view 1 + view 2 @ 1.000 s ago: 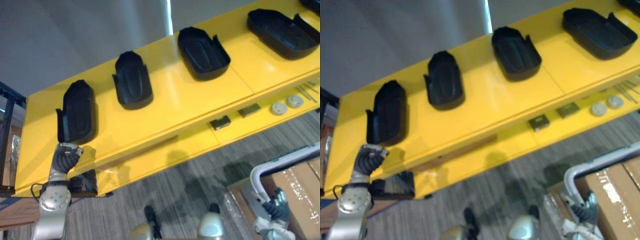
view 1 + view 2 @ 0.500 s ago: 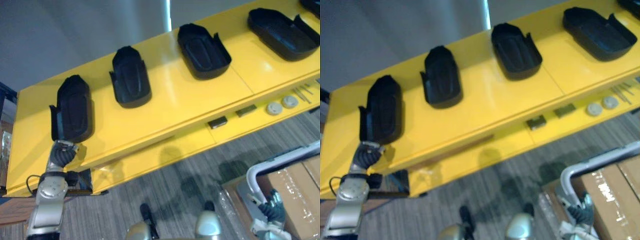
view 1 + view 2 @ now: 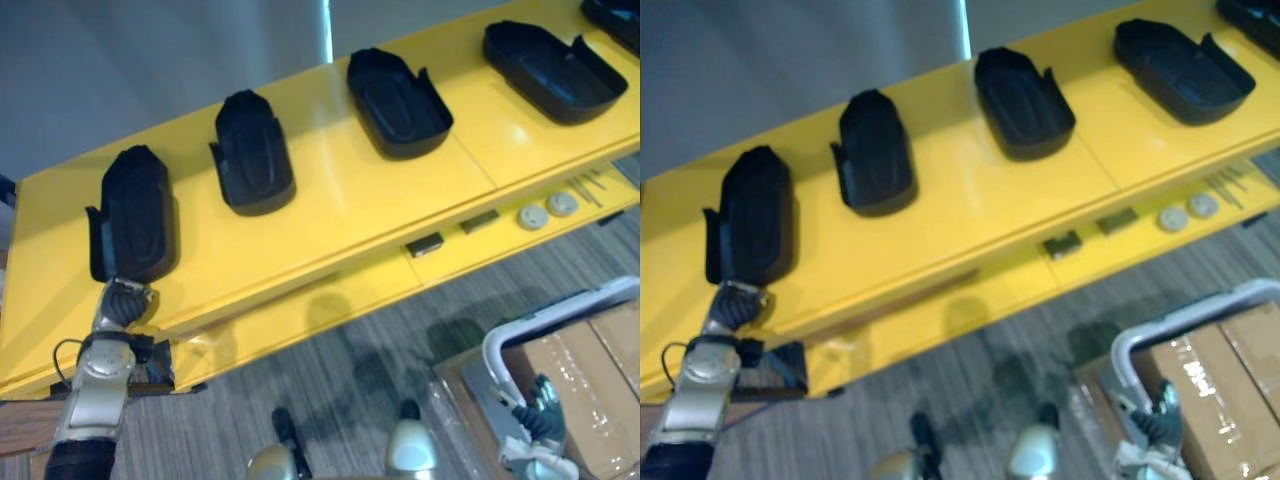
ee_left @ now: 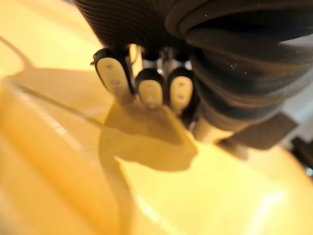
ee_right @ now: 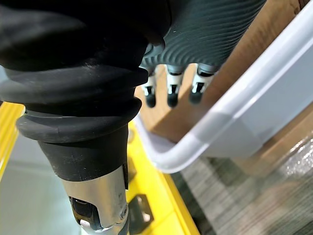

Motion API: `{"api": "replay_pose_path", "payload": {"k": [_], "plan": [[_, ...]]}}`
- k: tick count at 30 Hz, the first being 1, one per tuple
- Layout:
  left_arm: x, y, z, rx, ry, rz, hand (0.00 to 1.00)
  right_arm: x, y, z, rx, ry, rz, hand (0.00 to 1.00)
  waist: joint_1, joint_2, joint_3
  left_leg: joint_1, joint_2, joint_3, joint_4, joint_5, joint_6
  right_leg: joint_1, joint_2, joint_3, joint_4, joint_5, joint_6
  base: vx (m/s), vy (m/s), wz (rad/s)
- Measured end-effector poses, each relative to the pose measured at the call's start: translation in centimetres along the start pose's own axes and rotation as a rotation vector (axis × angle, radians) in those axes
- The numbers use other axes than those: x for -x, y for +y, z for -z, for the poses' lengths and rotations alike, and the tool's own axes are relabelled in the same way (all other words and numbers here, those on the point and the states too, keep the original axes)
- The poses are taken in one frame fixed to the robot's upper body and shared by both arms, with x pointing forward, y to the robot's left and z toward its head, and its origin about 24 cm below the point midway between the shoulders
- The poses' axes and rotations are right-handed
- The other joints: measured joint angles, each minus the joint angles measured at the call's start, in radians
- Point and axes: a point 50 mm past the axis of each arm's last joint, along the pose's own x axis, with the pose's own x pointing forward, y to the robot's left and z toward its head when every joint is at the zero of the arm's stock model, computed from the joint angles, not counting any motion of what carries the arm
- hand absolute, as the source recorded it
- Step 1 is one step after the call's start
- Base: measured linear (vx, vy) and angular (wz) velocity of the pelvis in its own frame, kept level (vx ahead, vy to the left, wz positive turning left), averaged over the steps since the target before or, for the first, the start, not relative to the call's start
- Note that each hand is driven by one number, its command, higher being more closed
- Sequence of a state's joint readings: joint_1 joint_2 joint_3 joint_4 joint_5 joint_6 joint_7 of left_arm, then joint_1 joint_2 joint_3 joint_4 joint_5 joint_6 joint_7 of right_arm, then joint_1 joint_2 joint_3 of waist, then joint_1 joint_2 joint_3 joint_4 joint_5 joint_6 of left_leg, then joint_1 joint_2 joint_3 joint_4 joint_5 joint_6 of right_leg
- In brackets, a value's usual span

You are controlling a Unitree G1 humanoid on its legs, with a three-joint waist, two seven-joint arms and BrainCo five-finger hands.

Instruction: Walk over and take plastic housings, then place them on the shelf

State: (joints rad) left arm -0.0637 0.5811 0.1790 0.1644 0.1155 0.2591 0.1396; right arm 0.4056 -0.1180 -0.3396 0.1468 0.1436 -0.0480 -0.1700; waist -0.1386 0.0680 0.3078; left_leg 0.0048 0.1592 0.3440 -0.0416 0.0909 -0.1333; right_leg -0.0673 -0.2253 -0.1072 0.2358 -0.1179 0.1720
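Observation:
Several black plastic housings lie in a row on the yellow shelf [image 3: 350, 210]. The leftmost housing [image 3: 135, 215] rests at the shelf's left end, then a second [image 3: 252, 155], a third [image 3: 395, 92] and a fourth [image 3: 545, 65]. My left hand [image 3: 122, 300] sits on the shelf top just in front of the leftmost housing's near end, touching it. Its curled fingers [image 4: 150, 90] hover over bare yellow surface and hold nothing. My right hand [image 3: 540, 415] hangs low at the right, fingers [image 5: 168, 93] relaxed and empty, over the rim of a grey-white bin.
A lower yellow shelf carries small parts: two dark blocks [image 3: 425, 244], two grey discs [image 3: 533, 216] and thin rods [image 3: 585, 185]. A grey-white bin with cardboard boxes in it stands at the lower right on grey carpet.
The whole picture has shifted a little, so the camera moved. My left hand stays by the leftmost housing's near end. The right hand still hangs by the bin.

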Motion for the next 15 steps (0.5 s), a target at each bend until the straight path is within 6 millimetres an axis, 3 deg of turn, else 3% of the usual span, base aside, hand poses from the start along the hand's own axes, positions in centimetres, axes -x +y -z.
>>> {"api": "replay_pose_path", "payload": {"k": [7, 15], "plan": [[-0.8, 0.2, 0.5, 0.032, 0.028, -0.069, 1.0, 0.0, 0.0, -0.1, 0.0, -0.014, -0.003, 0.0, -0.007, -0.016, 0.006, 0.012, 0.002, 0.026, 0.017, -0.014, -0.001, -0.002, 0.002, 0.026, 0.004, -0.004, -0.006, -0.02, 0.007, -0.11], [-1.8, 1.1, -1.0, 0.059, 0.0, -0.167, 1.0, -0.2, 1.0, 0.0, 0.0, -0.006, -0.038, 0.0, -0.014, -0.041, 0.02, 0.01, 0.003, 0.027, 0.018, -0.016, -0.003, -0.007, 0.003, 0.029, 0.005, -0.003, -0.005, 0.0, 0.0, 0.0]]}}
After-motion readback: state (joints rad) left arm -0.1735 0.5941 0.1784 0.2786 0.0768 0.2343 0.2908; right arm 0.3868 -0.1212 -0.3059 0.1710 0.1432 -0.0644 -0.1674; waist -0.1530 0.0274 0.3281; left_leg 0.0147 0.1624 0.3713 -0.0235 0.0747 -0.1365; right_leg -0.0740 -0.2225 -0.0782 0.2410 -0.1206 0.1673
